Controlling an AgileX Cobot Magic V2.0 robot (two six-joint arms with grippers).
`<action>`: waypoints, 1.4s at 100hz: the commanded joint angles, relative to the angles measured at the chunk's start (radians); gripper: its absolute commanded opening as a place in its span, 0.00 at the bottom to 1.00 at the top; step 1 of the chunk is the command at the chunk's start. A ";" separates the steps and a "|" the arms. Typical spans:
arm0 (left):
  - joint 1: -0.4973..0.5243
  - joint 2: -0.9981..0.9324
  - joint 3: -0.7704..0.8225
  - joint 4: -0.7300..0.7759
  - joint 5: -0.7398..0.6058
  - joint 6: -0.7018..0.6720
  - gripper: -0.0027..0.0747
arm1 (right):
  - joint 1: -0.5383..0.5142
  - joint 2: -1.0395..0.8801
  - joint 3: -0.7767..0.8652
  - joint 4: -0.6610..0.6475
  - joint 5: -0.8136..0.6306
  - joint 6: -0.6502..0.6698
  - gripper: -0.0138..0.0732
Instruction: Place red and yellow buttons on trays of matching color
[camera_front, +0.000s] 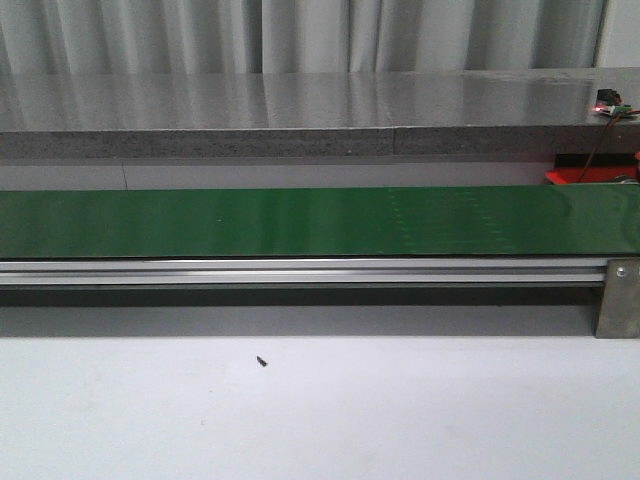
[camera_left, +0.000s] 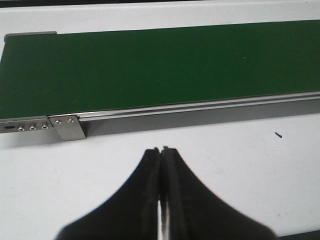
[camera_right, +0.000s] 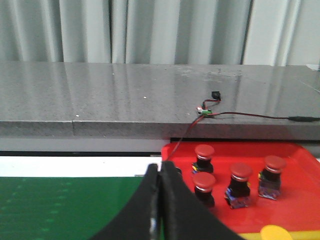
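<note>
In the right wrist view a red tray (camera_right: 290, 212) holds several red buttons, upright on black bases, among them one (camera_right: 204, 151) at the back and one (camera_right: 241, 172) nearer. A yellow rounded top (camera_right: 276, 233) and a yellow strip (camera_right: 250, 235) show past the red tray's near edge; whether the strip is the yellow tray I cannot tell. My right gripper (camera_right: 160, 167) is shut and empty, hanging over the green belt's (camera_right: 70, 205) end beside the red tray. Over the white table, just in front of the belt (camera_left: 160, 65), my left gripper (camera_left: 161, 149) is shut on nothing. Only a corner of the red tray (camera_front: 570, 177) shows in the front view.
The green conveyor belt (camera_front: 300, 222) runs across the table with an aluminium rail (camera_front: 300, 270) and end brackets (camera_front: 618, 298) (camera_left: 69, 128). A grey stone ledge (camera_front: 300, 115) stands behind it, with a small circuit board and red wire (camera_right: 206, 111). A tiny black speck (camera_front: 262, 361) lies on the white table.
</note>
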 joint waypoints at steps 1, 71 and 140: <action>-0.006 0.003 -0.024 -0.029 -0.068 -0.004 0.01 | -0.026 -0.073 0.038 -0.011 -0.052 0.008 0.09; -0.006 0.003 -0.024 -0.029 -0.068 -0.004 0.01 | -0.078 -0.469 0.201 -0.111 0.171 0.139 0.09; -0.006 0.003 -0.024 -0.031 -0.068 -0.004 0.01 | -0.077 -0.469 0.200 -0.108 0.200 0.139 0.09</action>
